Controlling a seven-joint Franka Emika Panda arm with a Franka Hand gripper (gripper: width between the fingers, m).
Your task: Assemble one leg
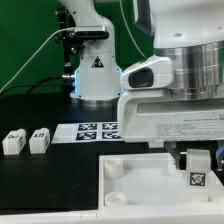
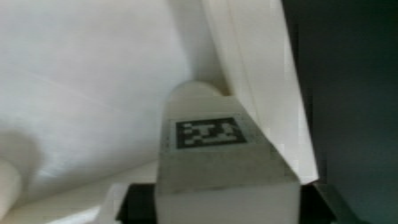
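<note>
My gripper (image 1: 196, 160) is shut on a leg (image 1: 198, 176), a small white block with a black-and-white tag, and holds it upright over the near right corner of the large white panel (image 1: 135, 180). In the wrist view the leg (image 2: 210, 140) fills the middle with its tag facing the camera. It stands between my dark fingers (image 2: 139, 200), close to the panel's raised rim (image 2: 258, 70). Two more legs (image 1: 14, 142) (image 1: 39, 140) lie on the black table at the exterior view's left.
The marker board (image 1: 92, 130) lies flat on the table behind the panel. The robot's white base (image 1: 95, 70) stands at the back. The panel has corner sockets (image 1: 113, 165). A cable hangs at the back left.
</note>
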